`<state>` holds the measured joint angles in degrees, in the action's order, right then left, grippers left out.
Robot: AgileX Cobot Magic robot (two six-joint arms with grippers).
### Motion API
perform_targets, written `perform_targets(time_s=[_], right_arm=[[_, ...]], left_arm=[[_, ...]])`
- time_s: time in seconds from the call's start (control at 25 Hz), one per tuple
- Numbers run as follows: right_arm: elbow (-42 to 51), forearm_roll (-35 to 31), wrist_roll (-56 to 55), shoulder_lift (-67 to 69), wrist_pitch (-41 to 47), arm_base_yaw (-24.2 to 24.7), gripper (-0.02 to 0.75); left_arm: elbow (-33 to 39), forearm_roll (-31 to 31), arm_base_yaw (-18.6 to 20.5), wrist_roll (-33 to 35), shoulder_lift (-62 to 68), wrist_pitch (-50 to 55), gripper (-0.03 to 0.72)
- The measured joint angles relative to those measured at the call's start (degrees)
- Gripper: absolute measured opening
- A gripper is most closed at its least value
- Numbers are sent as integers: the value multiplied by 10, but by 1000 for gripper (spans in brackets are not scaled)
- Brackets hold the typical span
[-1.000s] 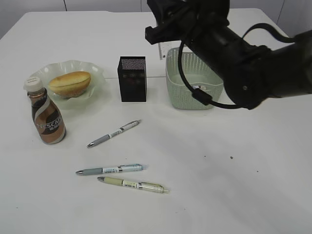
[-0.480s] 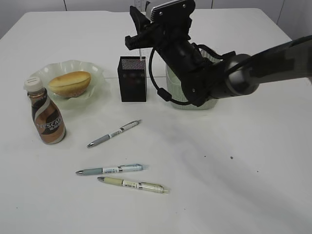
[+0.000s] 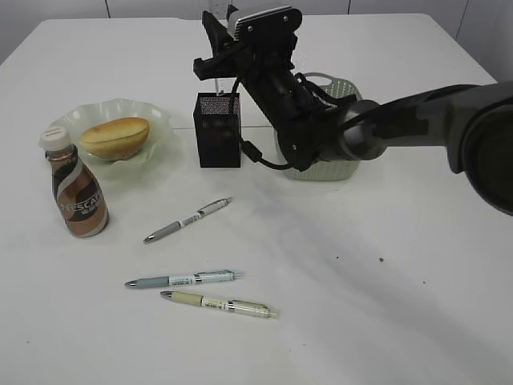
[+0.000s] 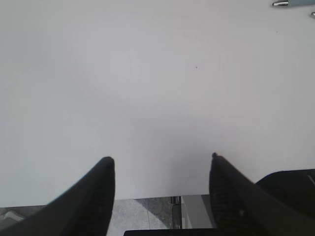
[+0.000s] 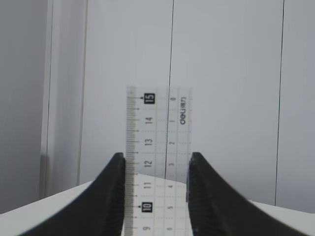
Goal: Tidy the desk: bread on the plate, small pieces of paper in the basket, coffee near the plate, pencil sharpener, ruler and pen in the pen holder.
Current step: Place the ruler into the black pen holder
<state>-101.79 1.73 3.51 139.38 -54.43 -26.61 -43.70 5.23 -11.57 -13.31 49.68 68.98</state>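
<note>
My right gripper point(image 3: 218, 50) point(image 5: 156, 157) is shut on a clear plastic ruler point(image 5: 157, 123), holding it upright just above the black pen holder point(image 3: 218, 136). The ruler's lower end point(image 3: 217, 83) hangs over the holder's opening. Three pens lie on the table: one point(image 3: 187, 219) in front of the holder and two point(image 3: 180, 279) point(image 3: 218, 303) nearer the front. Bread point(image 3: 115, 136) lies on the green plate point(image 3: 156, 120). The coffee bottle point(image 3: 76, 188) stands beside the plate. My left gripper point(image 4: 161, 160) is open and empty over bare table. No pencil sharpener shows.
A pale green basket point(image 3: 321, 164) stands right of the pen holder, largely hidden behind my right arm. A pen tip point(image 4: 283, 3) shows at the top right of the left wrist view. The table's near edge lies under the left gripper.
My right arm has swung left from over the basket, carrying the ruler to a spot above the pen holder. Nothing on the table has moved.
</note>
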Motion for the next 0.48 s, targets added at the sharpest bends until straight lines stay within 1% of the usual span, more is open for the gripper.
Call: perform_targets(time_s=[0.36, 0.48], right_arm=[[-72, -4, -25, 60, 22, 7, 259], [-93, -7, -42, 73, 43, 13, 259]], left_arm=[[0, 0, 0, 0, 0, -14, 443], [0, 0, 0, 0, 0, -14, 442]])
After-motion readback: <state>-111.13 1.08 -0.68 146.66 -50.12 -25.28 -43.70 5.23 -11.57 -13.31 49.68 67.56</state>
